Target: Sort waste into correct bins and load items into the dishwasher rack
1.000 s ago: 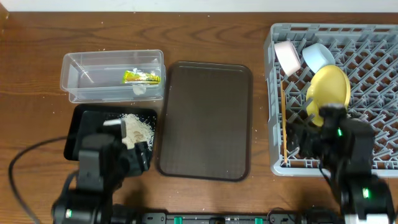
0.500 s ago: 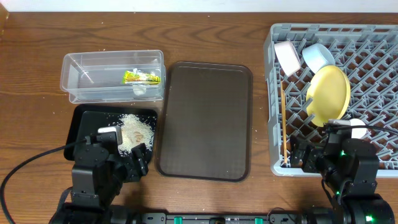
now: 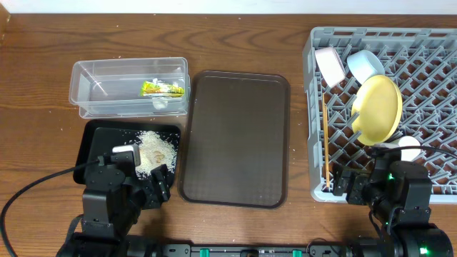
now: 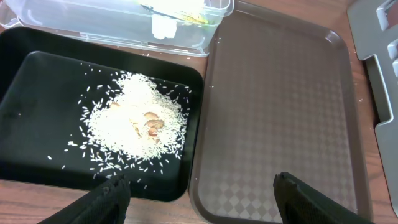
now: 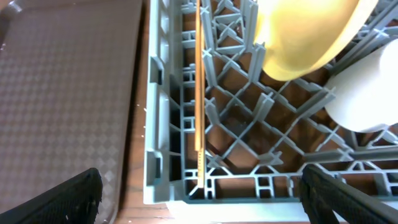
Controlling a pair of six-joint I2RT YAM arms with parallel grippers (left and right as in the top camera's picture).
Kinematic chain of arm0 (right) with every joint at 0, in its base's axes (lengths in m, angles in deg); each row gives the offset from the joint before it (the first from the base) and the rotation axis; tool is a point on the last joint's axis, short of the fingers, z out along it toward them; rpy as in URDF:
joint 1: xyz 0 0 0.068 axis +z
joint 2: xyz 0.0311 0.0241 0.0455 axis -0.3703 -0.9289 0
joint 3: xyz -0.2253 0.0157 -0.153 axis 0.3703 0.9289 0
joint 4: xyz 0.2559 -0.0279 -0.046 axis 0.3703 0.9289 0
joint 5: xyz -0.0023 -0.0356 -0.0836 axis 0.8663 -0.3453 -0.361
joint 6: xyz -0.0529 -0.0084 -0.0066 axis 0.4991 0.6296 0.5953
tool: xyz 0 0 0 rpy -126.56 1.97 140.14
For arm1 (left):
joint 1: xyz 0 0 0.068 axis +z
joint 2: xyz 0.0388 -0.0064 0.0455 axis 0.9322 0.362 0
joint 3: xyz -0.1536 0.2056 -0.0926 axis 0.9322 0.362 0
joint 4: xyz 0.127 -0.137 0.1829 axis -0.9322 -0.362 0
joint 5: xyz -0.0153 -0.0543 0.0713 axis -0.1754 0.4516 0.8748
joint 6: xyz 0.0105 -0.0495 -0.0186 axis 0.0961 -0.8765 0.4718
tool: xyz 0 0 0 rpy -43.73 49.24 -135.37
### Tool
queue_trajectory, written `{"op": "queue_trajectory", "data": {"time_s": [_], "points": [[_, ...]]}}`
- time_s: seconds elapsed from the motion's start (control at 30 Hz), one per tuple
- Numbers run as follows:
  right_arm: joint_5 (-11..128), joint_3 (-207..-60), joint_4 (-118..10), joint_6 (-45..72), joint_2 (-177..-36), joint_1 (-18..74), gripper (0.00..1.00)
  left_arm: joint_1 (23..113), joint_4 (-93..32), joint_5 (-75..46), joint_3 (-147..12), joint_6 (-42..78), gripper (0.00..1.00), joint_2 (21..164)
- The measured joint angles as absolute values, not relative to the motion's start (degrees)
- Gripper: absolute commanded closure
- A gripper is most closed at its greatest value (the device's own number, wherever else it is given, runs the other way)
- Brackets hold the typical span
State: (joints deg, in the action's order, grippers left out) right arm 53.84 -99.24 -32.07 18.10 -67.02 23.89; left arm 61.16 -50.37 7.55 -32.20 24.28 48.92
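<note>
The grey dishwasher rack at the right holds the yellow plate on edge, a white bowl, a light blue bowl, a pale cup and the chopsticks along its left side. The clear tub holds the green-and-yellow wrapper. The black tray holds the rice crumbs. My left gripper is open and empty at the black tray's near edge. My right gripper is open and empty over the rack's near left corner.
The brown serving tray lies between the bins and the rack; it also shows in the left wrist view. The table's front edge is just behind both arms.
My right arm has pulled back toward the front edge, uncovering the cup standing in the rack. My left arm has hardly moved.
</note>
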Motion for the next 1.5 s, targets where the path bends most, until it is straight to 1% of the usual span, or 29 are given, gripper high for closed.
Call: {"op": "queue_trajectory", "data": {"time_s": [0.13,0.23,0.37,0.6,0.77,1.0,1.13,1.27,1.5], "points": [[53.2,-99.0,-32.9,18.1,-66.5,23.9,0.01,61.2,-50.4,7.6,-32.2,24.3,0.23,48.9],[53.1,-97.6,-35.8,18.5,-64.3,23.9,0.01,61.2,-50.4,7.6,-32.2,24.3,0.23,48.9],[53.0,-93.1,-42.3,19.3,-57.9,23.9,0.01,61.2,-50.3,7.6,-32.2,24.3,0.23,48.9],[53.0,-80.8,-56.5,19.7,-43.7,23.8,0.01,61.2,-50.3,7.6,-32.1,24.3,0.23,48.9],[52.9,-74.1,-65.9,19.8,-37.6,23.1,0.01,61.2,-50.3,7.6,-32.1,24.3,0.23,48.9],[52.9,-67.8,-75.8,20.7,-36.2,21.5,0.01,61.2,-50.3,7.6,-32.1,24.3,0.23,48.9],[52.9,-63.2,-84.6,22.3,-36.1,21.2,0.01,61.2,-50.3,7.6,-32.1,24.3,0.23,48.9],[52.9,-60.3,-84.2,22.9,-36.1,21.1,0.01,61.2,-50.3,7.6,-32.1,24.3,0.23,48.9],[52.9,-60.1,-83.0,25.3,-36.1,21.1,0.01,61.2,-50.3,7.6,-32.1,24.3,0.23,48.9]]}}
